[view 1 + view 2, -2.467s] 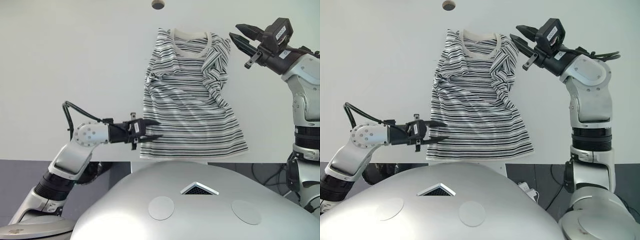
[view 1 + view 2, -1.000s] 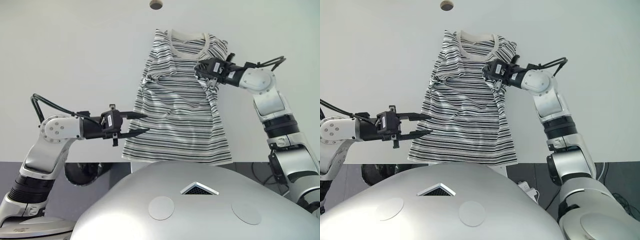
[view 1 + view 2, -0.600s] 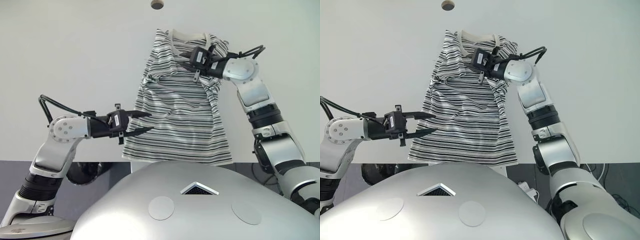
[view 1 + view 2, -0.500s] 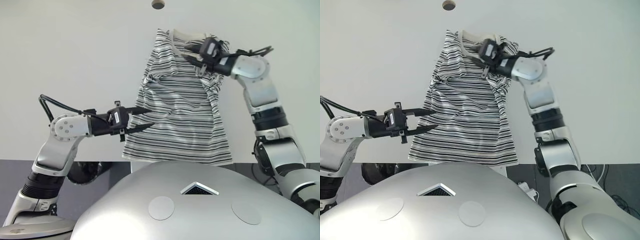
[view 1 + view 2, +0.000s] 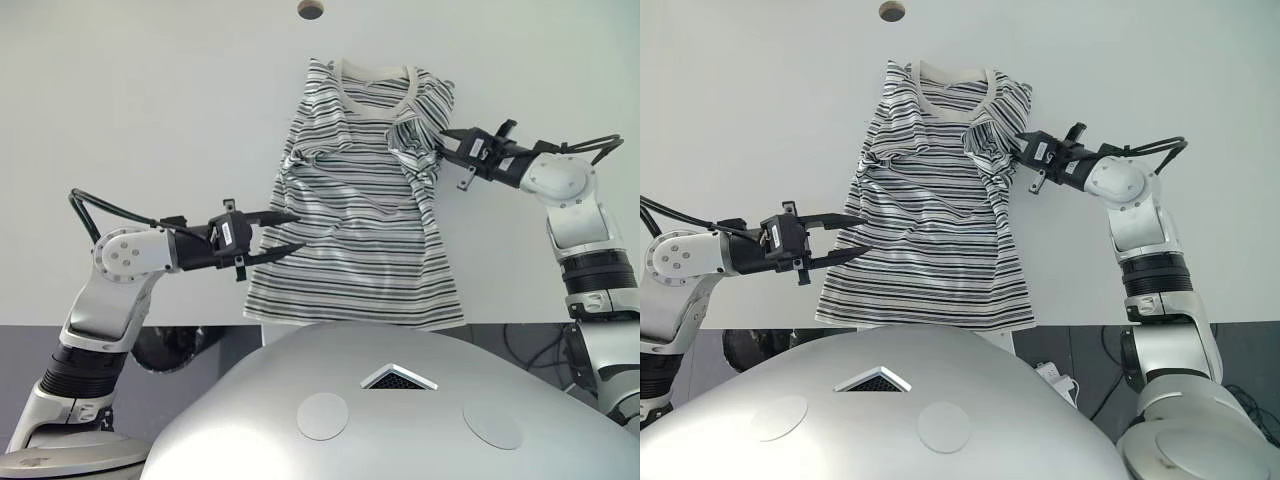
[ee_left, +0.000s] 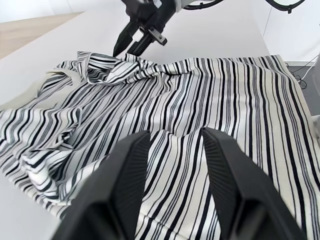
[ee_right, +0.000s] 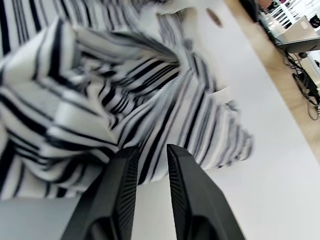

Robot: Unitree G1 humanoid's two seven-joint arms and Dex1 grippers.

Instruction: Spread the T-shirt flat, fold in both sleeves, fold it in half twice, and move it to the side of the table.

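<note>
Two grippers at the shirt's edges, flattening not finished

Right gripper (image 5: 447,145), fingers narrowly parted and holding nothing, has swung from the collar back out to the bunched right sleeve (image 5: 420,135). Left gripper (image 5: 298,228), fingers wide, stays by the lower left hem. T-shirt (image 5: 355,230) lies wrinkled mid-table (image 5: 150,100), its lower part shifted left, so spreading likely continues.

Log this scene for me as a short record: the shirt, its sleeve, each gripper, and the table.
Shirt: striped T-shirt, lying wrinkled, collar away from the robot, not yet flat.
Sleeve: bunched sleeve on the robot's right, crumpled inward over the chest.
Left: left gripper, open, at the shirt's left edge near the hem.
Right: right gripper, fingers slightly apart, tips at the bunched sleeve.
Table: white table, with a dark round spot at its far edge.
</note>
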